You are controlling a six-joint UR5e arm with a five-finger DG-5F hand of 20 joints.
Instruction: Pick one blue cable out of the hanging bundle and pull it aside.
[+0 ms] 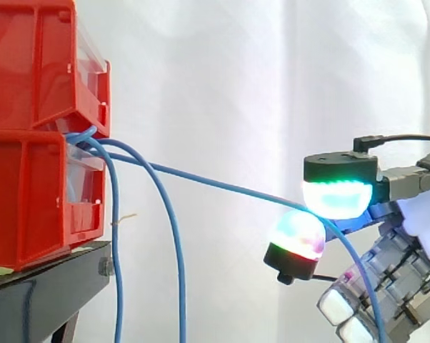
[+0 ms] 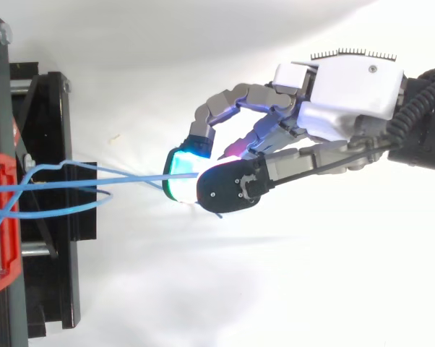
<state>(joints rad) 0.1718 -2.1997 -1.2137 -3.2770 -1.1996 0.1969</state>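
Note:
Several thin blue cables come out between the stacked red bins (image 1: 43, 128). Two of them hang down as a bundle (image 1: 147, 243) beside the stand. One blue cable (image 1: 215, 184) runs taut and slanting to the right, away from the others, into my hand (image 2: 333, 101). A fingertip and the thumb pad (image 1: 336, 196) pinch that cable; it then drops down past the lower fingers. In the top view the pulled cable (image 2: 123, 179) stretches from the bin to the glowing pads (image 2: 180, 173).
The red bins sit on a black stand (image 2: 51, 217) at the left, before a white curtain (image 1: 236, 86). My arm comes in from the right.

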